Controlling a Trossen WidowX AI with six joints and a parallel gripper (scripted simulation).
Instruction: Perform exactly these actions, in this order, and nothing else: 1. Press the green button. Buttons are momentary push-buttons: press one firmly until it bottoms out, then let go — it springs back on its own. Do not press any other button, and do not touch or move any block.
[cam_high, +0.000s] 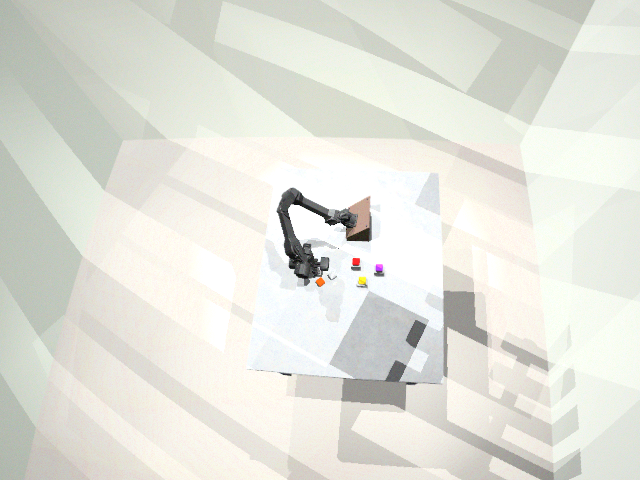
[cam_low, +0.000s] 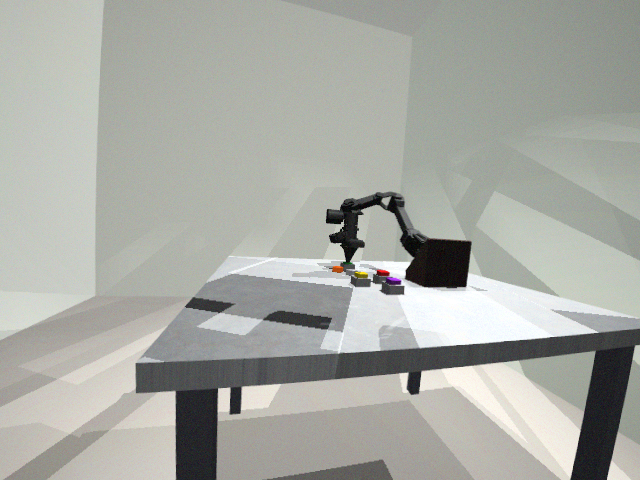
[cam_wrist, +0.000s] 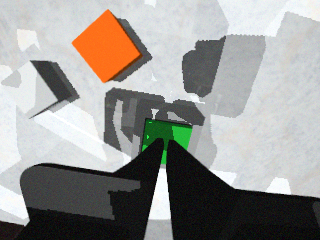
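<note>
The green button (cam_wrist: 174, 134) (cam_low: 346, 264) sits on its grey base on the white table (cam_high: 289, 341) (cam_low: 258, 310). My gripper (cam_wrist: 164, 144) (cam_low: 349, 259) (cam_high: 314, 268) is shut with nothing between the fingers. It points straight down, and its joined tips are over the near edge of the green cap, at or just above its top. I cannot tell whether they touch. In the top view the gripper hides the green button. An orange block (cam_wrist: 106, 45) (cam_high: 320, 282) (cam_low: 337, 269) and a small white block (cam_wrist: 37, 92) (cam_high: 332, 276) lie close by, apart from the fingers.
A red button (cam_high: 356, 262) (cam_low: 382, 272), a yellow button (cam_high: 361, 280) (cam_low: 360, 274) and a purple button (cam_high: 378, 267) (cam_low: 393, 280) stand in a group beside the green one. A brown box (cam_high: 360, 217) (cam_low: 439, 262) stands at the arm's base.
</note>
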